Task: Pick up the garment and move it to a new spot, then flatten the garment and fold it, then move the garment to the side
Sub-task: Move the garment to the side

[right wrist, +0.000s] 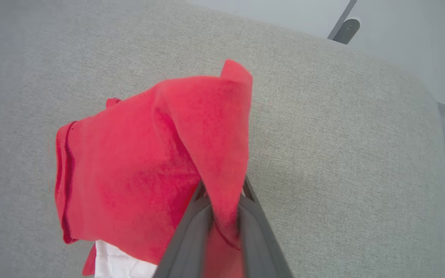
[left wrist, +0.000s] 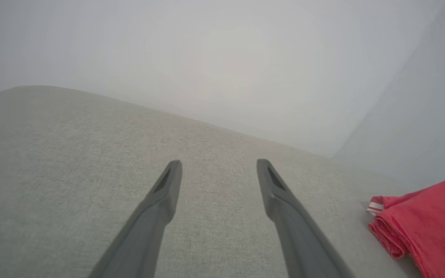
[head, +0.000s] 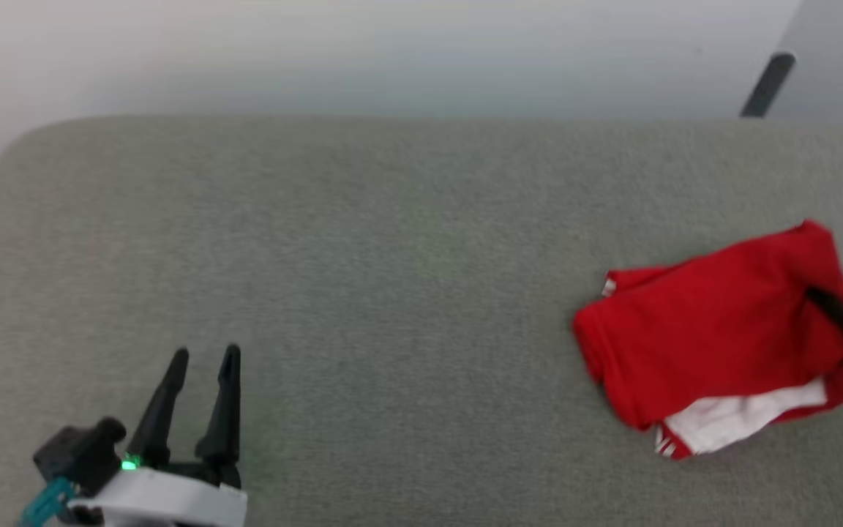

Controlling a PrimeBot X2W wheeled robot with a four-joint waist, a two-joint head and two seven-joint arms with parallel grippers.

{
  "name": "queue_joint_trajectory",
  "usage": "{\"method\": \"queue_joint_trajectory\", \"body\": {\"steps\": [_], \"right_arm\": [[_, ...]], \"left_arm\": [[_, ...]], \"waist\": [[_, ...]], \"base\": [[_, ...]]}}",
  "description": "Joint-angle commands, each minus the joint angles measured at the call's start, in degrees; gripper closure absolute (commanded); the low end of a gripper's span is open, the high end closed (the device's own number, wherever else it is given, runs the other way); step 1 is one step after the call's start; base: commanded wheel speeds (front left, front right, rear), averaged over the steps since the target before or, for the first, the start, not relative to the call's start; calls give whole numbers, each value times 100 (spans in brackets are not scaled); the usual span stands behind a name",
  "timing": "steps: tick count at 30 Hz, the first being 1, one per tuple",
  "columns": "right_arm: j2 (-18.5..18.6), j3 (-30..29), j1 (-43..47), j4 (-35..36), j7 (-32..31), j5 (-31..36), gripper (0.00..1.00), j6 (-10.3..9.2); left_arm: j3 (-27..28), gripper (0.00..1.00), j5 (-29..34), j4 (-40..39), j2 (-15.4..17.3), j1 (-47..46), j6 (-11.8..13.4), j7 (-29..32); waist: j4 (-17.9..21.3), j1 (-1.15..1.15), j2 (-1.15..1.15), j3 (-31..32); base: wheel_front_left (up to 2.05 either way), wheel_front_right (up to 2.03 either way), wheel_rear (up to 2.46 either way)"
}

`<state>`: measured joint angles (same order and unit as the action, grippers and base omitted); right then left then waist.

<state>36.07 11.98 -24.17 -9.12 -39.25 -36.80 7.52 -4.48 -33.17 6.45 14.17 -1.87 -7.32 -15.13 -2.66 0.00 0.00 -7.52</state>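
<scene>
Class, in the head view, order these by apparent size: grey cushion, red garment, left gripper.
Largest: grey cushion.
Then: garment.
Smallest: left gripper, though it is likely nearest the camera.

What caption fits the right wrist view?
Right gripper shut on a fold of bright red T-shirt lying on grey fabric surface.

My head camera looks down on the grey fabric surface (head: 392, 256). My wrist cameras skim low along it. All three share the red T-shirt (head: 714, 322).
</scene>
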Motion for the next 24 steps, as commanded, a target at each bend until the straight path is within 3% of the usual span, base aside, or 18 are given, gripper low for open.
{"method": "queue_joint_trajectory", "body": {"steps": [1,12,24], "right_arm": [[88,2,-145,-18,80,-34,100,-7],[568,415,-1050,-449,802,143,100,-7],[924,1127,-2176,-1412,1843,583,100,-7]], "left_arm": [[-32,0,55,-12,38,-153,-23,5],[-113,0,174,-83,331,-802,-23,4],[-171,0,323,-119,632,-1224,-5,16]], "waist": [[332,0,0,-351],[1063,0,0,-1206],[1803,0,0,-1877]], "base": [[0,0,0],[0,0,0],[0,0,0]]}}
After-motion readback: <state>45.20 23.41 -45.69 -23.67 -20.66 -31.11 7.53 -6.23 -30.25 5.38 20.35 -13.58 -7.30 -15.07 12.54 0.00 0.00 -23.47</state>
